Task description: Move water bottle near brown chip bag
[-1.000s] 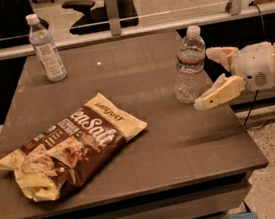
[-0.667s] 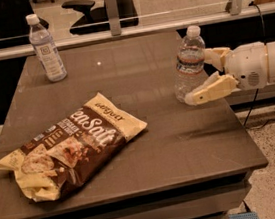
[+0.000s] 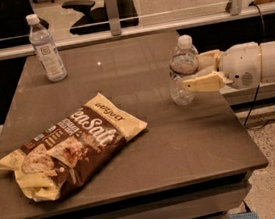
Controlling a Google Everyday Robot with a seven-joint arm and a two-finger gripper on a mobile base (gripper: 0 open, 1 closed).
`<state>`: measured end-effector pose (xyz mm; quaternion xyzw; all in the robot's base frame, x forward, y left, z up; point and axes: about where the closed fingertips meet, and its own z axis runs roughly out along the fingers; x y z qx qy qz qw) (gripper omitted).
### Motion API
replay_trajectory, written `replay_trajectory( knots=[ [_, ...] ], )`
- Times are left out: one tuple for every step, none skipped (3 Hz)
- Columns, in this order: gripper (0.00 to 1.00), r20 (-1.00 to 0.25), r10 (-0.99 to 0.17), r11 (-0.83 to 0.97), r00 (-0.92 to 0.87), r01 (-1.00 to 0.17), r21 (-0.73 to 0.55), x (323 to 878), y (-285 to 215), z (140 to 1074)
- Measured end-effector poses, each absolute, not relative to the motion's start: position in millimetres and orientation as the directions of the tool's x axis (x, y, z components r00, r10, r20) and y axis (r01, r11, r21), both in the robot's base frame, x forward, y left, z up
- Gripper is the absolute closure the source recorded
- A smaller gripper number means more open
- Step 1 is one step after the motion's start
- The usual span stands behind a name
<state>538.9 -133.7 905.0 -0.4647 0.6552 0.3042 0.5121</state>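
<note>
Showing clear, ridged, glossy plastic in the water bottle, and smooth matt cream plastic in the gripper clasping that bottle at mid-height. Showing crinkled shiny film in the brown chip bag, well apart from the bottle. Gleaming faintly beneath the bottle as smooth dark tabletop.

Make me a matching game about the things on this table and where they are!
Things:
1. water bottle
2. brown chip bag
3. slim bottle with the tall label
4. hand

Places:
A. lying flat near the front, on the picture's left
B. standing upright at the back, on the picture's left
C. reaching in from the picture's right, closed on a bottle
D. upright on the right part of the table, between two fingers

Pairs: 1-D, 2-A, 3-B, 4-C
</note>
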Motion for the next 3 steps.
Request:
replay_trajectory(
  knots=[
    [0.86,-0.954,-0.297,0.383,-0.047,-0.921,-0.074,539,-132,907],
    [1.00,-0.958,-0.273,0.391,-0.086,-0.920,-0.029,541,-130,917],
    [1.00,-0.954,-0.257,0.394,-0.154,-0.918,0.042,542,-119,935]
  ],
)
